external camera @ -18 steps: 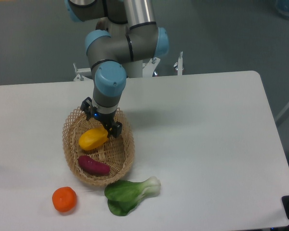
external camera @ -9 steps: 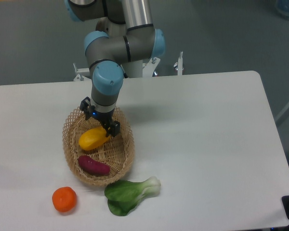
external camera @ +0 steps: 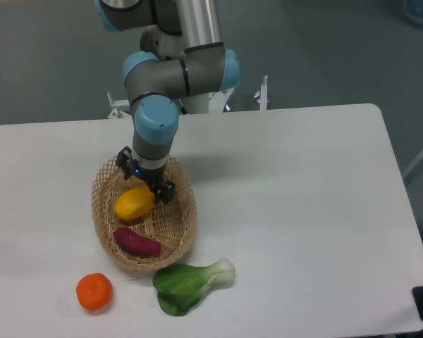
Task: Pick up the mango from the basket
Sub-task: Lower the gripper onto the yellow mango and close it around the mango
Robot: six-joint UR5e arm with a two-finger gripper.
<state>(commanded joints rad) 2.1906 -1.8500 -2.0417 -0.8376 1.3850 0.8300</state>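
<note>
My claw [external camera: 149,184] hangs low inside the wicker basket [external camera: 102,184], tips down at the mango's [external camera: 135,203] upper right end. My fingers are spread over the fruit, not yet pinching it. I judge I come from straight above so the lattice rim stays out of my way. The mango lies on the basket's woven floor, toward the far side, and a purple sweet potato [external camera: 137,242] lies nearer the front edge of the counter. Just outside the basket, near that front edge, sit an orange [external camera: 94,292] and a bok choy [external camera: 190,283]. I see no labels or writing anywhere.
</note>
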